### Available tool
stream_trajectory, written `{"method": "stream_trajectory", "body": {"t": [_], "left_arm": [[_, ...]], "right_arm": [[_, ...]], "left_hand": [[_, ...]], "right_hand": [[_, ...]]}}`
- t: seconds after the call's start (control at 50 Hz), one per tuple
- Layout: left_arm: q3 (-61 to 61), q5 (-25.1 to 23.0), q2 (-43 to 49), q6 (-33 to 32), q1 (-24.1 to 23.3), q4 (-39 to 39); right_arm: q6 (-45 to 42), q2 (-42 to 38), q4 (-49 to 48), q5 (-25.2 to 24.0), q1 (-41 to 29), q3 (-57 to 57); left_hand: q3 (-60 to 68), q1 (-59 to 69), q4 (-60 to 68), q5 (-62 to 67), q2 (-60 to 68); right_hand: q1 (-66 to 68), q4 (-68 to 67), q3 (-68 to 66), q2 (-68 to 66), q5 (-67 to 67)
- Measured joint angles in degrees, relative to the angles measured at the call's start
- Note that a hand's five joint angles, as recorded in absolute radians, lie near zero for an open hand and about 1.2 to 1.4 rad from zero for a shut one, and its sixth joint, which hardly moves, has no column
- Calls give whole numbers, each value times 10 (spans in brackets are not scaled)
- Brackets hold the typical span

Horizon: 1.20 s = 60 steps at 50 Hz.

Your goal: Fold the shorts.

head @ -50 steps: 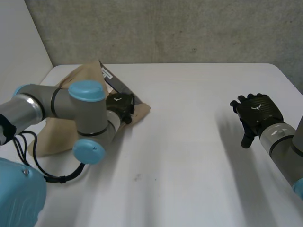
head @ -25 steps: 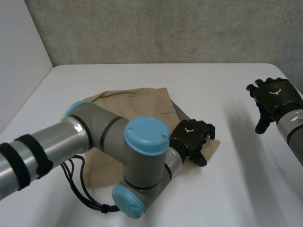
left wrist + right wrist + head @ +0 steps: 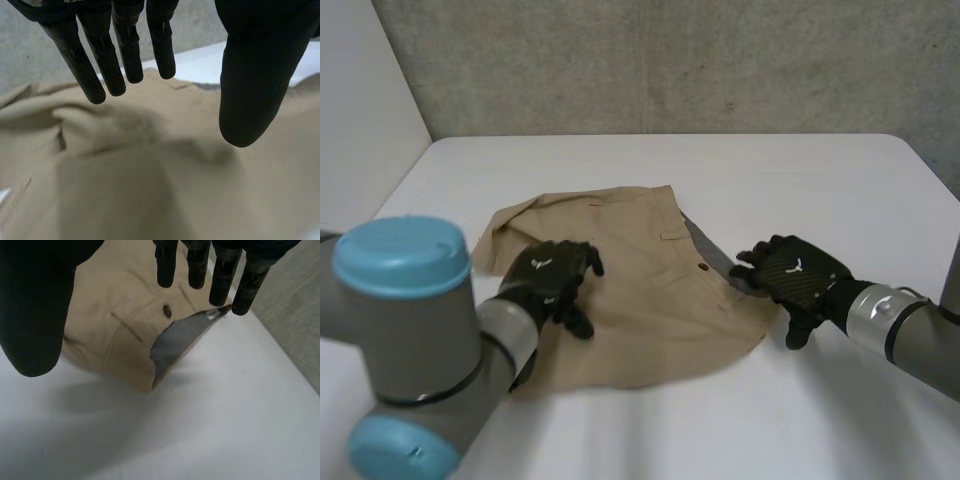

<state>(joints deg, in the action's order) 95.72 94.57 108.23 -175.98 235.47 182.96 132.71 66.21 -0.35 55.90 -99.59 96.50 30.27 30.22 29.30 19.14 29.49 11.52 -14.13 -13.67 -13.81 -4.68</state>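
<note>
The tan shorts [image 3: 640, 290] lie spread on the white table [image 3: 810, 180], left of the middle, with some wrinkles at their left side. My left hand [image 3: 552, 282] hovers over the left part of the cloth; its fingers [image 3: 100, 70] are straight and apart from the thumb, holding nothing above the shorts [image 3: 150, 190]. My right hand [image 3: 792, 280] is at the shorts' right edge, open, with its fingertips [image 3: 165, 270] over the cloth [image 3: 110, 320]. There a flap is turned up and shows grey lining [image 3: 175, 342], beside a dark button [image 3: 167, 311].
Bare white table stretches to the right and in front of the shorts. A grey wall [image 3: 670, 60] rises behind the table's far edge, and a pale wall [image 3: 360, 110] stands at the left.
The left hand dragged the bunched shorts toward the middle, spread them, let go and drew back over their left part. The right hand came in from the far right to their right edge.
</note>
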Motion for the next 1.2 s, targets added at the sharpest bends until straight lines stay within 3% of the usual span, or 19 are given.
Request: {"method": "stream_trajectory", "body": {"t": [0.16,0.34,0.66,0.7,0.74,0.78,0.98,1.2], "left_arm": [[77,13,-50,4,0,0],[117,66,-58,6,8,3],[162,70,-101,1,34,-6],[166,70,-105,1,37,-8],[173,70,-112,1,41,-11],[178,70,-117,0,45,-13],[209,70,-142,0,65,-19],[223,70,-141,-2,99,-12]], "right_arm": [[-20,-45,-6,-1,-2,-22],[-20,-73,-42,-5,-5,-36],[-20,-94,-59,-21,-7,-49],[-19,-95,-59,-22,-7,-50],[-18,-95,-58,-27,-7,-52],[-16,-95,-58,-32,-7,-53],[28,-80,-52,-29,-20,-54],[132,-43,-49,35,-44,-50]], "left_hand": [[0,0,0,-2,0],[0,0,0,-1,0],[1,2,7,9,4],[1,2,7,10,5],[1,2,7,10,5],[1,2,7,10,5],[1,2,7,10,5],[1,3,7,10,5]], "right_hand": [[96,-103,-107,-106,-86],[179,-202,-208,-207,-180],[273,-315,-321,-318,-288],[295,-340,-344,-340,-314],[417,-513,-514,-516,-486],[419,-533,-533,-534,-507],[426,-539,-537,-535,-517],[426,-539,-537,-535,-517]]}}
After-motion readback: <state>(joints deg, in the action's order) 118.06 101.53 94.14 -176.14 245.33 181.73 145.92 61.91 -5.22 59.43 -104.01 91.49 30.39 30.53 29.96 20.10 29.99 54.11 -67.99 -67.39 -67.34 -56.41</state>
